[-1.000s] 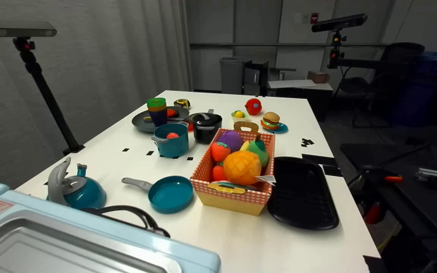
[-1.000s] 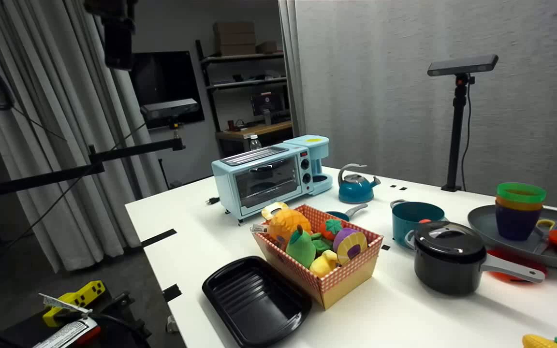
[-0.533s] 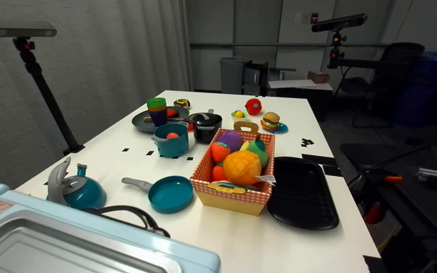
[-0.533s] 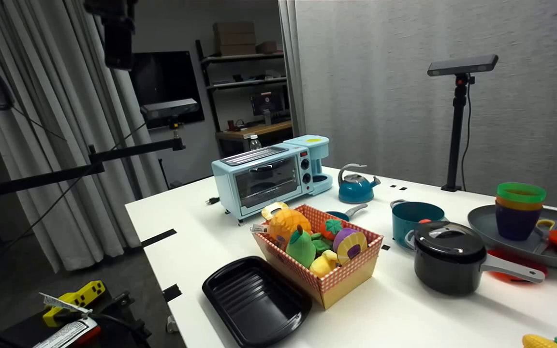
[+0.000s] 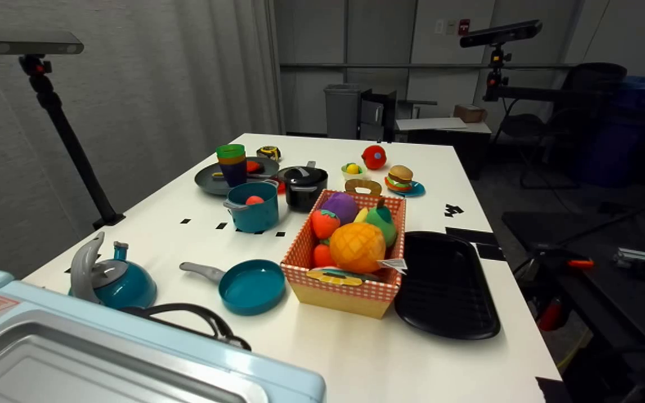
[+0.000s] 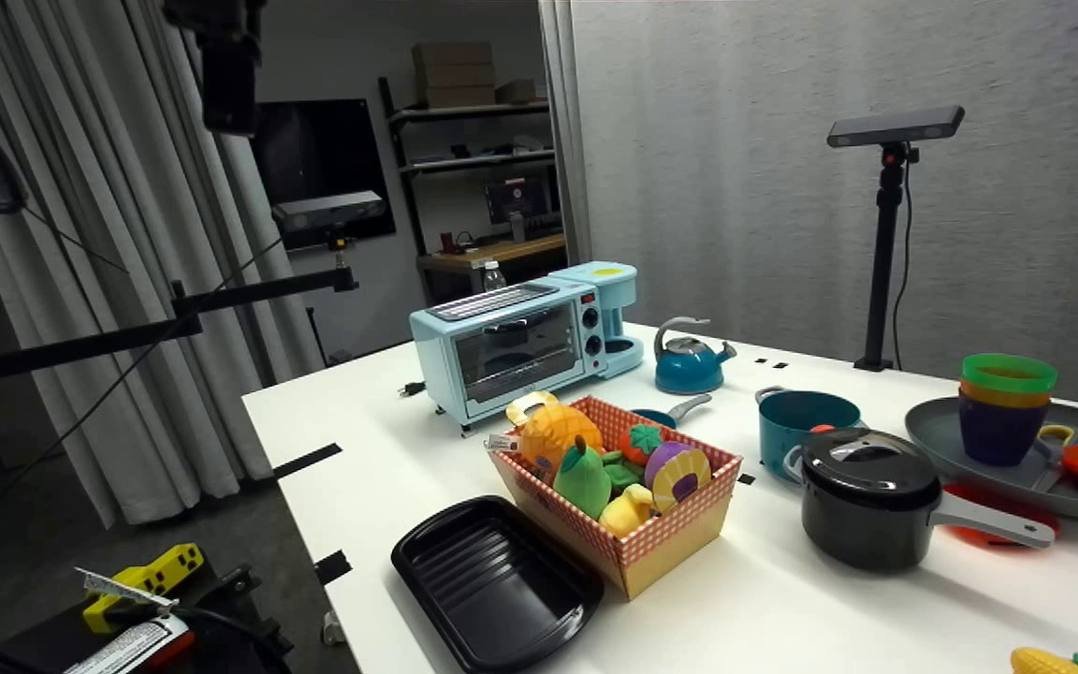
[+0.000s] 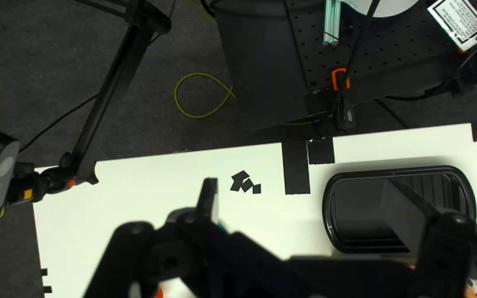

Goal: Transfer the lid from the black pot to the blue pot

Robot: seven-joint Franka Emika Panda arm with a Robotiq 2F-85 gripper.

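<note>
in an exterior view the white bench (image 5: 440, 369) carries, from the left, a kettle (image 5: 131, 285), frying pan (image 5: 252, 286), checked basket (image 5: 336, 296) and black tray (image 5: 448, 291), with an oven (image 5: 149, 336) near left and blue pot (image 5: 258, 218), black pot (image 5: 303, 198) and grey platter (image 5: 208, 182) toward far left.

Two exterior views looked aslant, the wrist view steeply down.
In an exterior view the camera looked down the counter (image 5: 440, 369) from close above the toaster oven (image 5: 132, 364); in an exterior view the lens faced back toward that oven, with the black pot (image 6: 862, 529) nearer. Both shared the basket (image 6: 679, 554), black tray (image 6: 502, 590) and blue pot (image 6: 782, 435). The wrist view, aimed down past the gripper (image 7: 302, 186), held the black tray too.
</note>
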